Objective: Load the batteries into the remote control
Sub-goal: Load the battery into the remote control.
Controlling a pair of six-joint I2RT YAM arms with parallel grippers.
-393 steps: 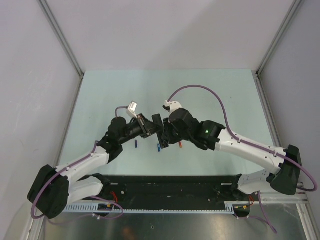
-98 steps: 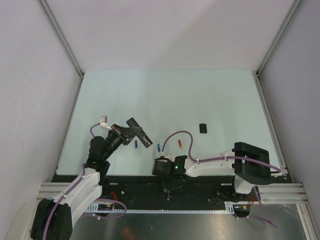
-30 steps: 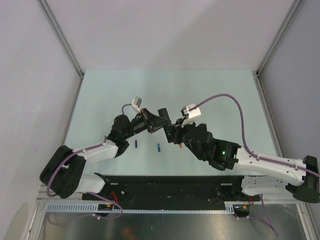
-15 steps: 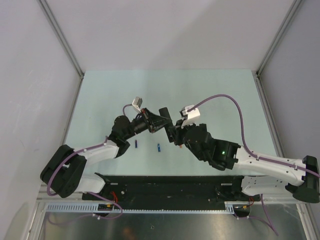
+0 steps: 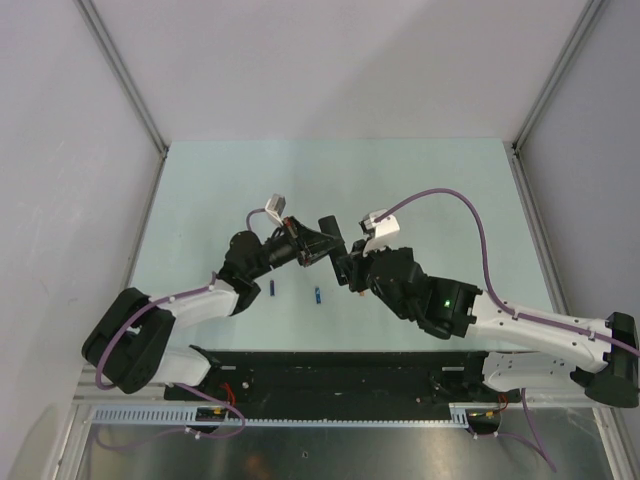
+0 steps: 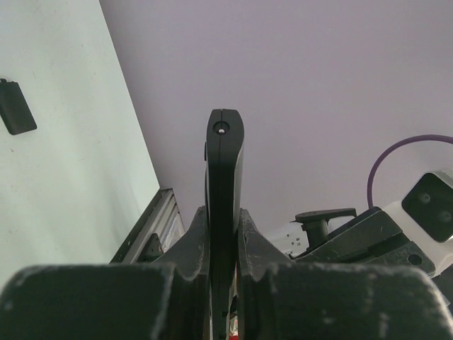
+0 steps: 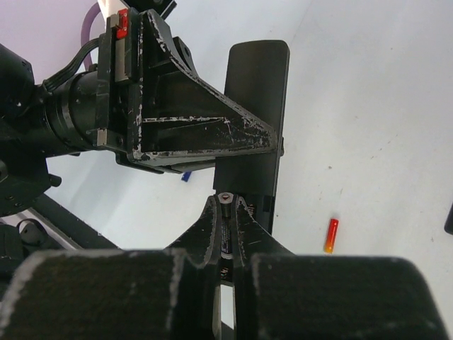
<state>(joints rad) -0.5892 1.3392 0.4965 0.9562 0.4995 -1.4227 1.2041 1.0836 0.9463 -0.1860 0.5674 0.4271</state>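
My left gripper (image 5: 316, 246) is shut on the slim black remote control (image 5: 328, 226) and holds it above the table. In the left wrist view the remote (image 6: 224, 159) stands edge-on between the fingers. My right gripper (image 7: 225, 210) is shut on a dark battery (image 7: 225, 225) with a silver end, its tip at the remote's (image 7: 256, 113) lower end. The orange-red battery (image 7: 330, 236) lies on the table to the right. The dark blue battery (image 5: 272, 290) and lighter blue battery (image 5: 317, 294) lie below the left gripper.
A small black square piece (image 6: 15, 106) lies on the pale green table, apart from the remote. The left arm's gripper body (image 7: 170, 127) is close above my right fingers. Grey walls and aluminium rails (image 5: 125, 75) enclose the table.
Both grippers have stayed nearly in place over the last second. The right gripper with the battery has edged slightly closer to the remote.
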